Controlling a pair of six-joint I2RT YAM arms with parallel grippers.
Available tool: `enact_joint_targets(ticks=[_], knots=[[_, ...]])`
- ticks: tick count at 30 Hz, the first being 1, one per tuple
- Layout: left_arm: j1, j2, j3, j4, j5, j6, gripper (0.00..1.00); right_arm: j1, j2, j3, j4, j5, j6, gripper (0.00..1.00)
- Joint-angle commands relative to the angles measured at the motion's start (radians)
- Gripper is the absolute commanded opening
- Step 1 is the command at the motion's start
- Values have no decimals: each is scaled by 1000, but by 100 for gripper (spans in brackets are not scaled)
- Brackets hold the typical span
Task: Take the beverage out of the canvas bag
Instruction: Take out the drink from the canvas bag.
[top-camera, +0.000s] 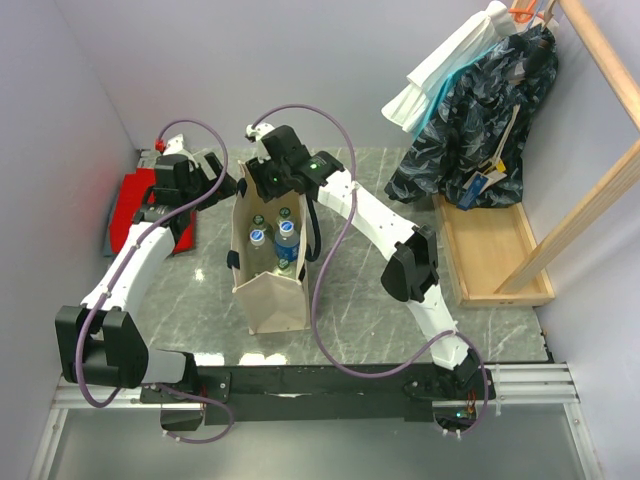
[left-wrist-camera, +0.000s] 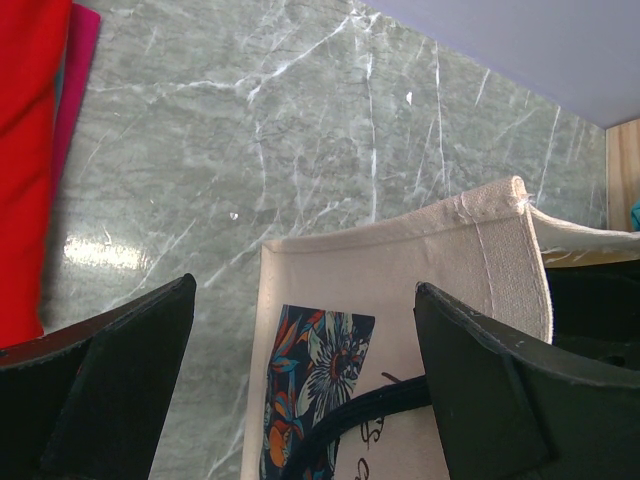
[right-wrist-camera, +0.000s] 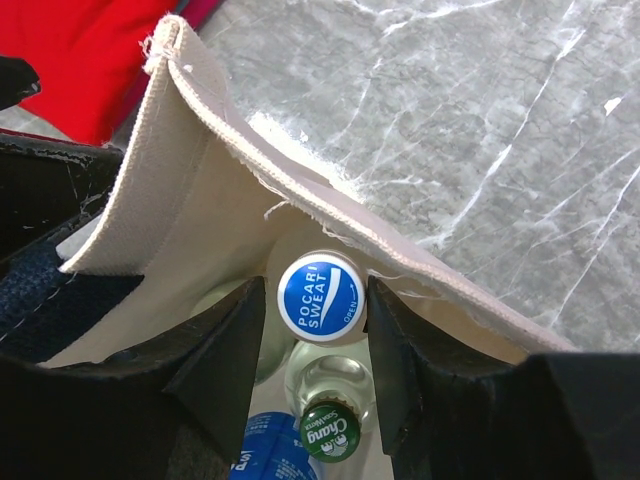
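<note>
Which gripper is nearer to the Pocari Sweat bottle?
Right. The right gripper is in the mouth of the bag, its fingers either side of the cap of the Pocari Sweat bottle. The left gripper is outside, open at the bag's outer wall.

Canvas bag: tall, boxy, beige, with dark navy strap handles and a flower print on one side. It stands upright on the table, mouth open. One upper corner of its wall lies outside the spread fingers of the left tool.

Beverages: several bottles stand upright inside the bag. A bottle with a blue Pocari Sweat cap sits against the inner wall, directly between the fingers of the right tool; whether they touch it cannot be confirmed. A green-capped Chang bottle stands just beside it, nearer that tool's wrist. A blue-labelled bottle stands beside the Chang bottle.
</note>
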Motion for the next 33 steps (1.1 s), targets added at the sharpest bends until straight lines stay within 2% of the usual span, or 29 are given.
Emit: enact_joint_targets(ticks=[1, 4, 8, 17, 19, 22, 23, 28, 30, 33], knots=[[-6, 7, 9, 23, 8, 3, 96, -3, -5, 8, 30, 2, 13, 52], [-6, 8, 11, 23, 11, 3, 96, -5, -5, 3, 43, 4, 15, 48], [-6, 4, 10, 20, 6, 5, 96, -3, 1, 5, 42, 1, 15, 36], [-6, 5, 13, 18, 11, 8, 96, -5, 4, -1, 69, -5, 27, 43], [-6, 5, 13, 17, 8, 6, 96, -3, 7, -1, 74, -1, 33, 48], [-6, 4, 11, 15, 9, 8, 96, -5, 13, 3, 70, -4, 27, 38], [-6, 4, 10, 18, 6, 9, 96, -3, 15, 2, 70, -2, 27, 42], [-6, 5, 10, 18, 9, 5, 96, -3, 12, -6, 66, 1, 25, 43], [-6, 7, 10, 17, 11, 6, 96, -3, 5, -15, 70, -2, 22, 48], [-6, 8, 11, 20, 14, 8, 96, -3, 12, -4, 66, -10, 27, 46]])
